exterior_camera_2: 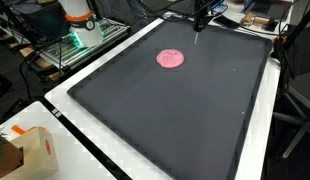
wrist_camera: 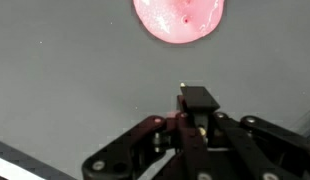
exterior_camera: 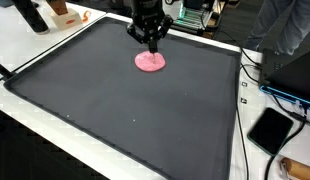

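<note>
A round, flat pink disc [exterior_camera: 149, 62] is seen lying on a large dark mat [exterior_camera: 125, 110] that covers most of a white table [exterior_camera: 55, 35]; the disc is placed towards the far part of the mat, well away from its near edge. In an exterior view the disc [exterior_camera_2: 171, 58] is shown alone on the mat [exterior_camera_2: 185, 120], with the claw [exterior_camera_2: 199, 27] held above the mat just beyond it and not touching it. In an exterior view the claw [exterior_camera: 149, 42] is lined up directly behind the disc, pointing downward. In the wrist view the disc [wrist_camera: 179, 18] is cut by the top edge of the picture, and the claw [wrist_camera: 193, 105] is seen below it, apart from it, with its fingers drawn together and a thin stick held between them. A dark flat device [exterior_camera: 270, 128] is laid on the table beside the mat, and a cardboard box [exterior_camera_2: 27, 152] is set at a table corner.
</note>
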